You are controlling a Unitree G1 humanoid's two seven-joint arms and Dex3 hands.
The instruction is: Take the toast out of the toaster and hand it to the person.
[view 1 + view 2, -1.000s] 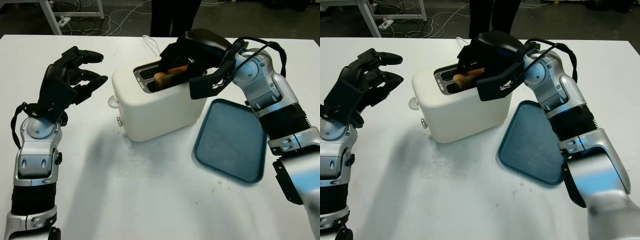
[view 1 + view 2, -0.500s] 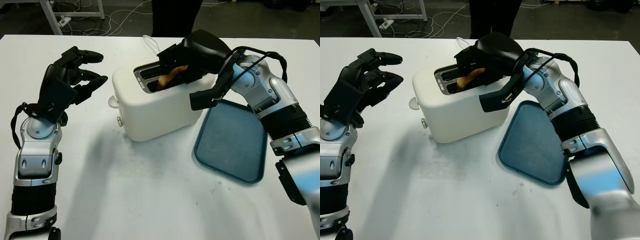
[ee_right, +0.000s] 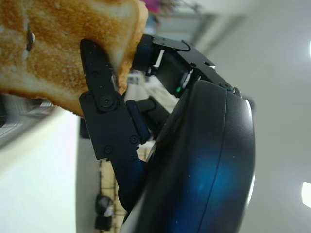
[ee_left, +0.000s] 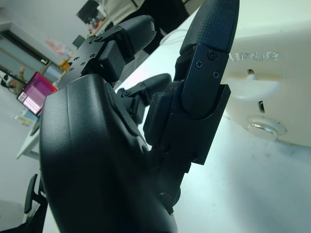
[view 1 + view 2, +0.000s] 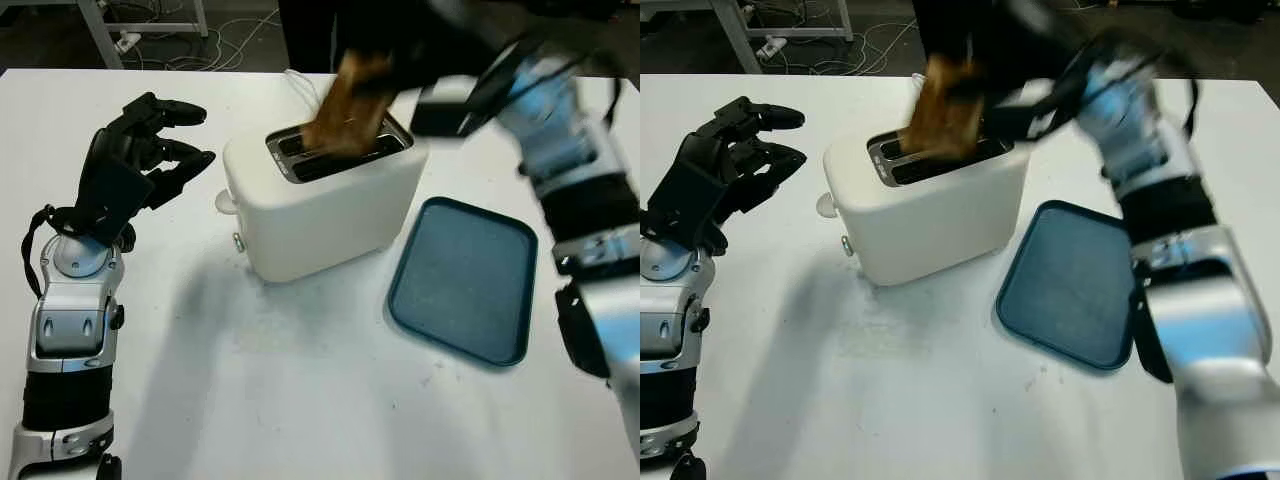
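A white toaster (image 5: 320, 205) stands in the middle of the table, its two slots facing up. A golden-brown slice of toast (image 5: 346, 105) is lifted above the slots, blurred by motion. My right hand (image 5: 420, 55) is shut on the toast, reaching in over the toaster's far side; up close, its fingers (image 3: 104, 116) clamp the slice (image 3: 58, 48). My left hand (image 5: 135, 160) is open, raised to the left of the toaster and apart from it. A person in dark trousers (image 5: 310, 30) stands behind the table.
A dark blue tray (image 5: 465, 280) lies to the right of the toaster. The toaster's white cord (image 5: 298, 85) runs off its back. Bare white table (image 5: 300, 400) stretches in front. Cables and a table leg (image 5: 105, 30) lie on the floor beyond the far edge.
My right hand has pulled the toast up and out of the toaster slot and swung upward, away from the toaster. The left hand has stayed put.
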